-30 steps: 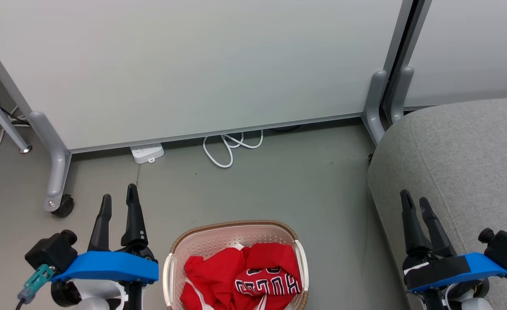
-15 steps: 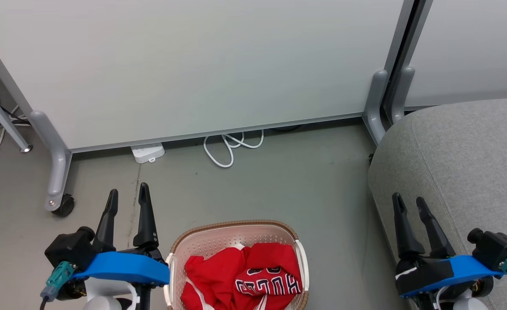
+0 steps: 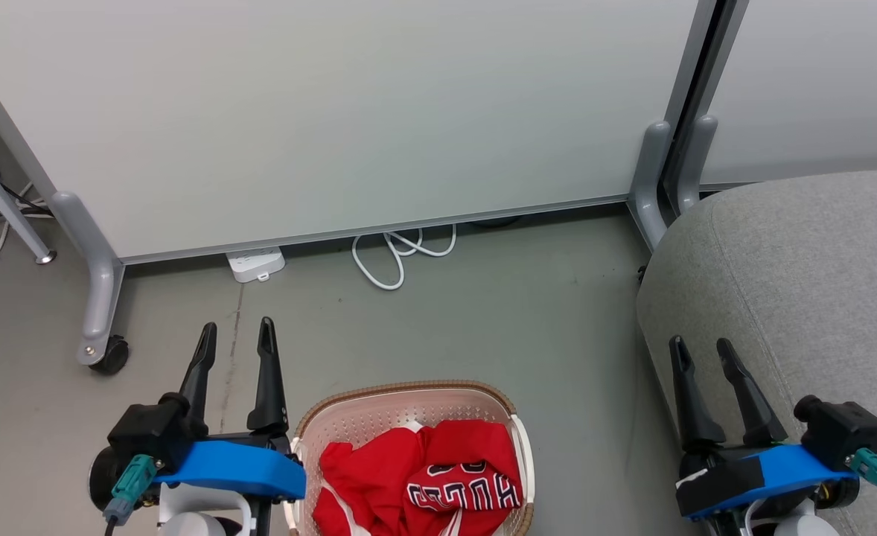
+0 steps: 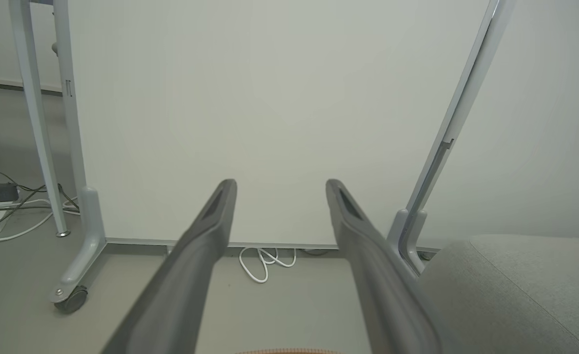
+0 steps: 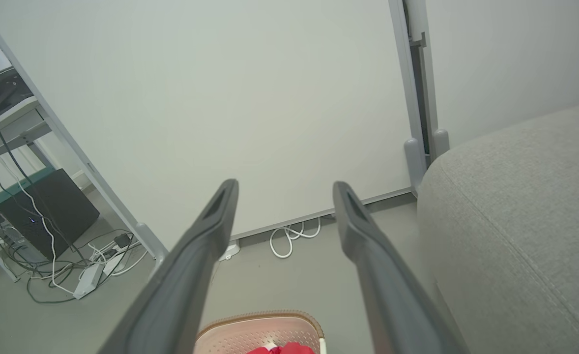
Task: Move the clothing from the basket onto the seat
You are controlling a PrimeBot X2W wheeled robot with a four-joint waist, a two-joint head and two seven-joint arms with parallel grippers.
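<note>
The cream basket [image 3: 379,406] with a brown rim stands on the floor at the bottom centre of the head view. Red clothing [image 3: 379,469] lies bunched inside it, a lettered jersey [image 3: 464,487] on top at the right. My left gripper [image 3: 235,335] is open and empty, just left of the basket. My right gripper [image 3: 701,351] is open and empty over the grey seat's [image 3: 818,275] left edge. The right wrist view shows the basket's far rim [image 5: 265,317], a bit of red cloth [image 5: 282,349] and the seat [image 5: 520,206]. The left wrist view shows the seat [image 4: 510,285].
A pale partition panel [image 3: 334,112] on wheeled grey legs [image 3: 100,298] stands behind the basket. A white power strip [image 3: 254,264] and a looped white cable [image 3: 397,257] lie at its base. A second panel's foot [image 3: 651,179] stands by the seat. More cables [image 5: 73,265] lie at the left.
Both grippers have drawn inward toward the basket, the left one rightward and slightly down, the right one leftward and slightly down. Both stayed open. The basket and clothing have not moved.
</note>
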